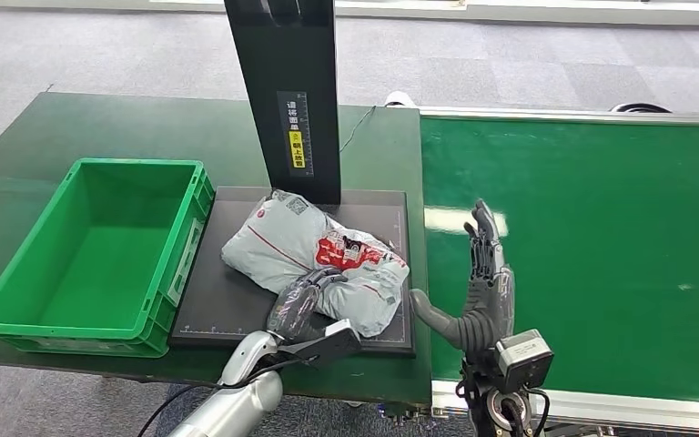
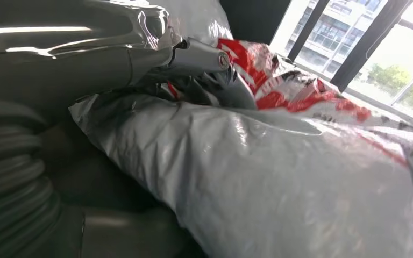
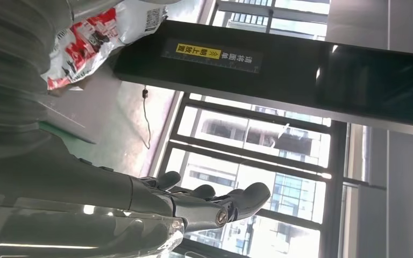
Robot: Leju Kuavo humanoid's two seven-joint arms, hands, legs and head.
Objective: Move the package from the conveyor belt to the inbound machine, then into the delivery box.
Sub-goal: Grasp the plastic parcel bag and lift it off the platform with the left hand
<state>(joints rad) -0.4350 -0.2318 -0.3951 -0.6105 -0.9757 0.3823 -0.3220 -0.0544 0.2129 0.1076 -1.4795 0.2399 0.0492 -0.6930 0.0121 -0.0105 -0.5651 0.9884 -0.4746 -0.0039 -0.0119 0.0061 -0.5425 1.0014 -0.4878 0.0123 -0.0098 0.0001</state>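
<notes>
A parcel-sorting hall: green conveyor belt (image 1: 582, 255), scanner platform (image 1: 237, 300), green crate (image 1: 18, 300).

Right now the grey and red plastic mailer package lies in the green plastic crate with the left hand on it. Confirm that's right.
Not right. The grey and red plastic mailer package lies on the inbound machine's black flat platform, not in the green plastic crate. The head view shows it. The left hand does rest on it.

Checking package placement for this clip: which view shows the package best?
The head view: the whole package lies on the black scanner plate, with the left hand on it. The left wrist view shows only a close stretch of its plastic; the right wrist view catches one corner.
</notes>
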